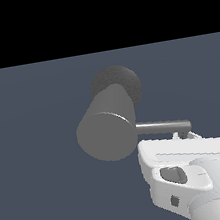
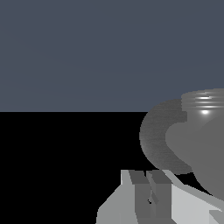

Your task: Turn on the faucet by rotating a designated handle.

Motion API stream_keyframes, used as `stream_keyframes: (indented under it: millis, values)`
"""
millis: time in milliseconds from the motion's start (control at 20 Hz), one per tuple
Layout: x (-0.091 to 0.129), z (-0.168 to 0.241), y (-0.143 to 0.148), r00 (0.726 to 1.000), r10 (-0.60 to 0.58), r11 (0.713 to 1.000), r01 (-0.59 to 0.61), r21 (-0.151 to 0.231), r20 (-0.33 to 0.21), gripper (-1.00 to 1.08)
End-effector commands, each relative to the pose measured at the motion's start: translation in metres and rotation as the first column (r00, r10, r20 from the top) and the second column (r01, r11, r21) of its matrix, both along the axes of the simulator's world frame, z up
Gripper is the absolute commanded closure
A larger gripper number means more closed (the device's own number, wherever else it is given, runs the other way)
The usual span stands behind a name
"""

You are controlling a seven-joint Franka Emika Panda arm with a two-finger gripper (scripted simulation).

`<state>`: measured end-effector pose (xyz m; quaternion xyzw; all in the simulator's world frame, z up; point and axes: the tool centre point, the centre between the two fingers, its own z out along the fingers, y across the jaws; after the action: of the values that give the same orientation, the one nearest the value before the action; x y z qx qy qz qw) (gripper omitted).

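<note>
Faucet (image 1: pixel 108 132) matte grey cylinder, thin shiny handle (image 1: pixel 161 125), pincer (image 2: pixel 148 192) fingers together, empty.

A flat, plain blue-grey floor (image 1: pixel 36 170) carries everything here. Directly on it sits only the faucet (image 1: pixel 109 125), by its darker rough round base (image 1: pixel 125 81).

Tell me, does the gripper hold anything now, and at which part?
No, nothing: the gripper sits just under the handle's outer end, but its fingers are together, empty.
</note>
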<state>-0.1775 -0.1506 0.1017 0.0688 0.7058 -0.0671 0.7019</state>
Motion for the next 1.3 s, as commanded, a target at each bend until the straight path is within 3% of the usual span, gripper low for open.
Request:
stream_keyframes:
  millis: [0,450,500,1250]
  values:
    - [0.000,0.012,0.002,1.000,0.004,1.000,-0.004,0.002,0.007,1.08]
    - [0.000,0.035,0.000,1.000,0.004,1.000,-0.004,0.004,0.007,1.08]
    - [-0.004,0.012,-0.014,0.999,-0.017,1.000,0.017,0.000,-0.034,1.08]
    - [0.001,0.065,0.006,1.000,-0.004,1.000,0.004,0.003,-0.010,1.08]
